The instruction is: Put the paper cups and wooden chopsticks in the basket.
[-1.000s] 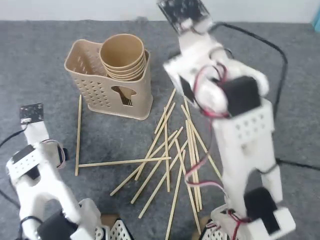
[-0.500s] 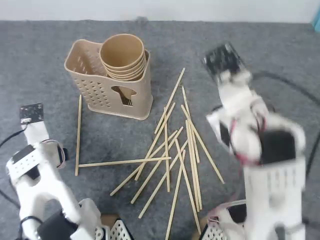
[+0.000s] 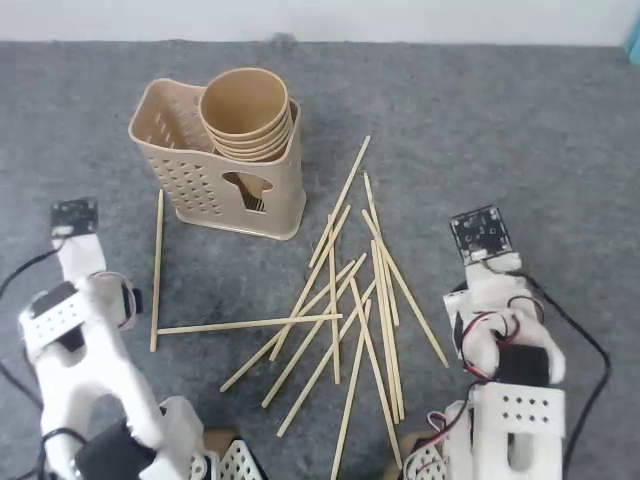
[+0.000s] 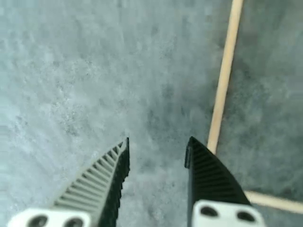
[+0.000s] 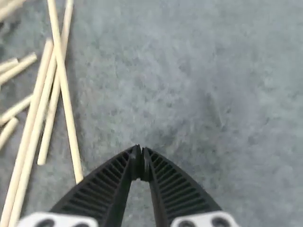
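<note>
Here, grey carpet (image 3: 500,130), pale wall (image 3: 300,20) behind, left gripper (image 4: 158,142) parted, empty, right gripper (image 5: 141,149) pinched together, empty

1. Table covering (image 3: 560,130): grey cloth, felt-like, matt with a rough, fuzzy nap.
2. Basket (image 3: 200,190): beige plastic, smooth with a faint sheen, its walls perforated.
3. Paper cups (image 3: 245,100): brown kraft paper, matt and smooth.
4. Wooden chopsticks (image 3: 250,324): pale bare wood, unvarnished and dull.
5. Left gripper (image 4: 158,149): ridged matt plastic, one finger pale grey, the other black.
6. Right gripper (image 5: 141,153): black matt plastic, ribbed.
7. Left arm (image 3: 85,365) and right arm (image 3: 510,410): white matt plastic shells.
</note>
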### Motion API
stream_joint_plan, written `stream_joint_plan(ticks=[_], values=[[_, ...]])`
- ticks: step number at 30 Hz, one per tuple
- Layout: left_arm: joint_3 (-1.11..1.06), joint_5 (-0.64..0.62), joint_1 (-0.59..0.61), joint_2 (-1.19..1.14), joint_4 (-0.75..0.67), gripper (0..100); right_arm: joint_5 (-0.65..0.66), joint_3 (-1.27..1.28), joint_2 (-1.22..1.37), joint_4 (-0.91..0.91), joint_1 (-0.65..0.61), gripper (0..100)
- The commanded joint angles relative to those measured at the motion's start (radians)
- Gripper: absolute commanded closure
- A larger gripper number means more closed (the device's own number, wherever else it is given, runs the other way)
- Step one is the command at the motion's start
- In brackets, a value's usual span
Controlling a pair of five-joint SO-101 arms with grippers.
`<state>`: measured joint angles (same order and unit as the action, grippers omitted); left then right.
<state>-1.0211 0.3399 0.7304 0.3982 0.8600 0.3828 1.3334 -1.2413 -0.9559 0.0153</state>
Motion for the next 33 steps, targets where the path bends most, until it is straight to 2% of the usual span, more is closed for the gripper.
stream_joint_plan(ticks=[1,4,8,12,19,27,29,32,33], values=[[0.183,-0.060,-0.051,0.005,0.038,81,0.017,0.118,0.025,0.177,-0.010,99.1],[0.364,-0.107,-0.100,-0.107,0.132,81,0.043,0.141,0.019,0.202,-0.013,99.1],[0.628,-0.110,-0.178,-0.342,0.270,81,0.048,0.141,0.021,0.202,-0.015,99.1],[0.817,-0.084,-0.250,-0.569,0.288,81,0.049,0.141,0.019,0.200,-0.008,99.1],[1.087,-0.048,-0.255,-0.921,0.278,81,0.049,0.141,0.019,0.196,-0.008,99.1],[1.376,-0.046,-0.264,-1.117,0.489,82,0.049,0.141,0.024,0.202,-0.008,99.1],[1.426,-0.046,-0.265,-1.152,0.539,87,0.049,0.141,0.024,0.202,-0.008,99.1],[1.488,-0.037,-0.258,-1.192,0.597,100,0.049,0.141,0.024,0.202,-0.007,99.1],[1.498,-0.037,-0.249,-1.198,0.623,98,0.049,0.141,0.024,0.202,-0.007,99.1]])
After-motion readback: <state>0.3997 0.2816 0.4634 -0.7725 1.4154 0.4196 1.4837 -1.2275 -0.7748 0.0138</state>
